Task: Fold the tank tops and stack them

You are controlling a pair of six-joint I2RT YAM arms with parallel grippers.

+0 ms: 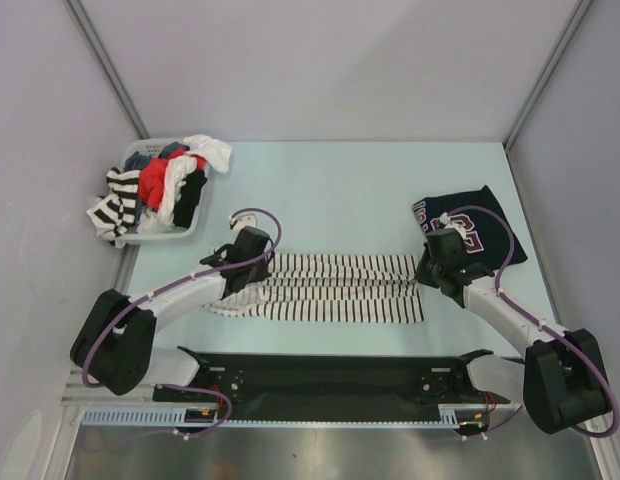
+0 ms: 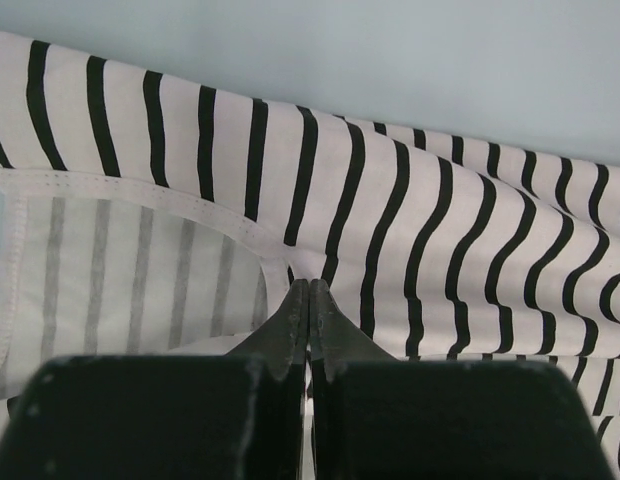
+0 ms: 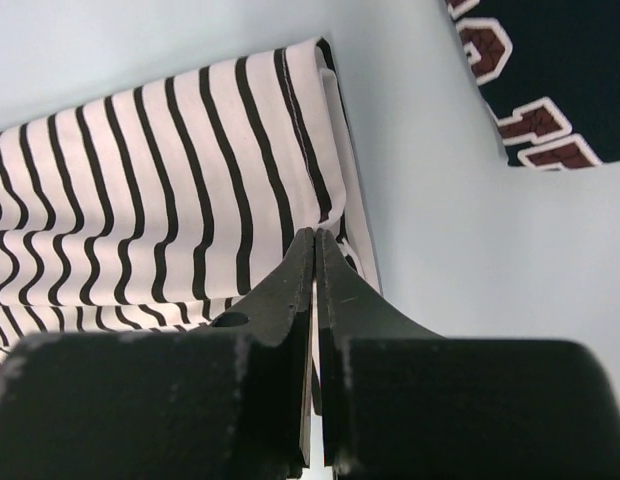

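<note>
My left fingers [image 2: 290, 322] are clenched on the cloth by the armhole of the white striped tank top [image 1: 340, 288], lying flat across the bench [image 1: 340, 190], my right fingers [image 3: 295, 285] clenched on its right end, the navy jersey [image 1: 482, 222] near, farther right.

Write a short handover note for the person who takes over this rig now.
Left gripper: jaws shut, tips by the armhole of the striped tank top.
Right gripper: jaws shut, tips at its right end.
Navy jersey: lies apart, far right, seemingly folded.
Done: striped top folded into a long band.
To do: fold it shorter, stack it with the jersey.
</note>
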